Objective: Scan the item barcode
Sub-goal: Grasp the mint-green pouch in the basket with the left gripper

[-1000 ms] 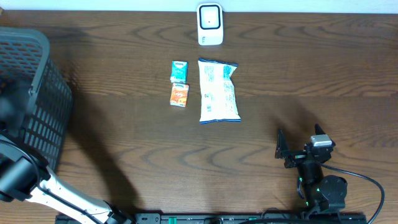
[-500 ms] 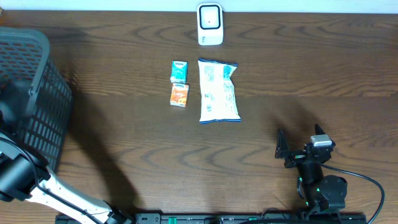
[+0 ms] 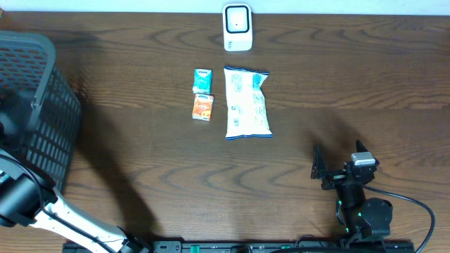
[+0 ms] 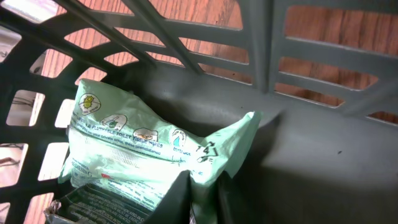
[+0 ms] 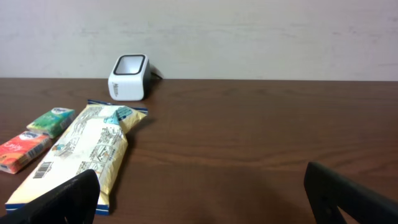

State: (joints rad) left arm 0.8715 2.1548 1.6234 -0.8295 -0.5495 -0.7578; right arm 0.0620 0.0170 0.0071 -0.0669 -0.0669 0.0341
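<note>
Inside the dark grey slatted plastic basket (image 4: pixel 323 155), at the far left of the brown wooden table (image 3: pixel 140 161): the left pincer (image 4: pixel 206 198) was clamped narrow on the near edge of a pale green plastic packet (image 4: pixel 143 146) printed with small icons. The packet lay crumpled against the basket's wall and floor, bulging up and away from the fingers. Only a fold of film sat between them.

Step judged: lifting the item clear for scanning. To do it well, rise straight and slowly so the thin film neither slipped nor snagged on the slats. Barcode position not made out from the wrist view.

Outward: the white box-shaped scanner (image 3: pixel 238 28) stood at the table's far edge, well apart from the basket. Between them lay a white-and-blue snack bag (image 3: pixel 247 102), a small green box (image 3: pixel 203 80) and a small orange box (image 3: pixel 203 107). The right pincer (image 5: pixel 202 180) sat wide, holding nothing, at the near right.
</note>
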